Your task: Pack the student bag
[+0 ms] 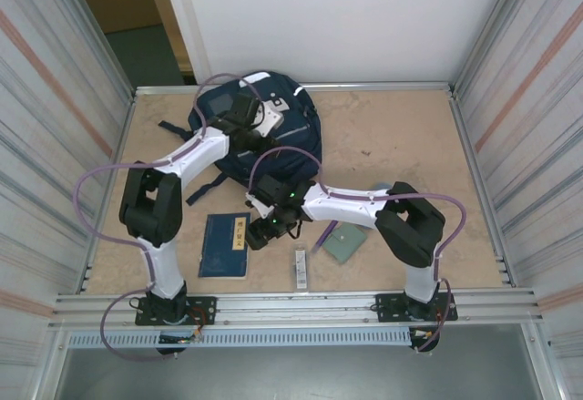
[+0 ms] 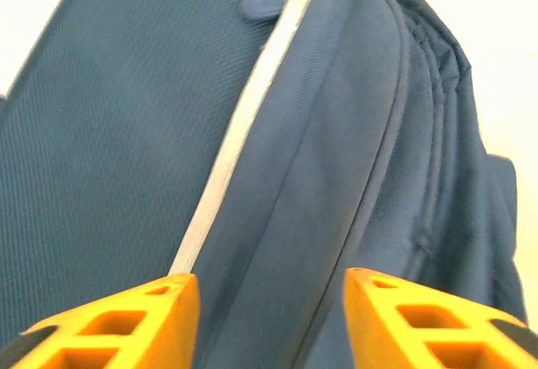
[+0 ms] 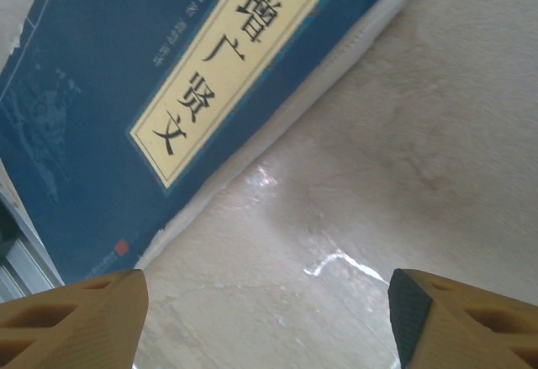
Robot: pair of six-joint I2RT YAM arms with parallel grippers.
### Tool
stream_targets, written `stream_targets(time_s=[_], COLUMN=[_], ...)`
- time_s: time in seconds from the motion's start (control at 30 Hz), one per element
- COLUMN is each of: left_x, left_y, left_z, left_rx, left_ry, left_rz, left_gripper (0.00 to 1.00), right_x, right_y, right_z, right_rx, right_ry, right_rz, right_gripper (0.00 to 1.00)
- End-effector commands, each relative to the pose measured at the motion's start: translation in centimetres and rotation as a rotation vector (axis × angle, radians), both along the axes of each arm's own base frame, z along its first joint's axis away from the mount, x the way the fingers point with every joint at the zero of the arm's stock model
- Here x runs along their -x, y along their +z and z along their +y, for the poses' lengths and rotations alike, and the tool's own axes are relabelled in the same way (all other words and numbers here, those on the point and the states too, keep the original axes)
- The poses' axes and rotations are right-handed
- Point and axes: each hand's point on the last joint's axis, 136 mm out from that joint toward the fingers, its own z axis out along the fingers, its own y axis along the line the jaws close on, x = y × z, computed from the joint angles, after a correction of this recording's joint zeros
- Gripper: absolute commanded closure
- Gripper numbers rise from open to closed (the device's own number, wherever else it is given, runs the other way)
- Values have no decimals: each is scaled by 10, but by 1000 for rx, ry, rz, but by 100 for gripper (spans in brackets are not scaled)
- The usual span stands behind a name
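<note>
The student bag [image 1: 305,131], navy blue with thin white stripes, lies at the back of the table, left of centre. My left gripper [image 1: 240,108] hovers over its top, open. In the left wrist view its orange fingers [image 2: 126,318] stand apart just above the bag's fabric [image 2: 109,134] and a white stripe [image 2: 244,125], with nothing clamped between them. My right gripper [image 1: 259,233] is low over the table beside a flat dark-blue book [image 1: 221,247]. It is open [image 3: 267,302] above bare table, and the book [image 3: 101,92] lies just off its left finger.
A grey-green flat object [image 1: 346,243] and a small pale rectangular item [image 1: 300,269] lie near the front edge, right of the book. A thin purple stick [image 1: 325,234] lies between them. Pale striped walls close in both sides, and a rail [image 1: 291,304] runs along the front.
</note>
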Motion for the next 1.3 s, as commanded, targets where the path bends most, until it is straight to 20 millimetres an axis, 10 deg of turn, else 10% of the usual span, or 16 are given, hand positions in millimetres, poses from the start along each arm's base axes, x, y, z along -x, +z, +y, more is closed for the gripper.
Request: stream_targets(time_s=[0.0, 0.43, 0.6, 0.9, 1.17, 1.27], left_x=[31, 227, 243, 241, 244, 253], left_y=[45, -41, -72, -86, -93, -100], left_z=[32, 163, 159, 97, 100, 134], left_rx=[77, 6, 168, 469, 423, 230], left_ry=[188, 898, 971, 726, 737, 925], left_rz=[38, 533, 663, 793, 819, 762], left_gripper=[47, 38, 33, 29, 29, 28], right_x=[10, 9, -9, -35, -33, -33], right_y=[2, -30, -55, -66, -72, -74], right_z=[12, 39, 23, -4, -3, -2], right_rx=[-15, 33, 124, 107, 80, 78], right_ry=[72, 21, -82, -257, -262, -271], right_rz=[26, 69, 61, 162, 251, 264], right_gripper=[27, 47, 56, 76, 77, 78])
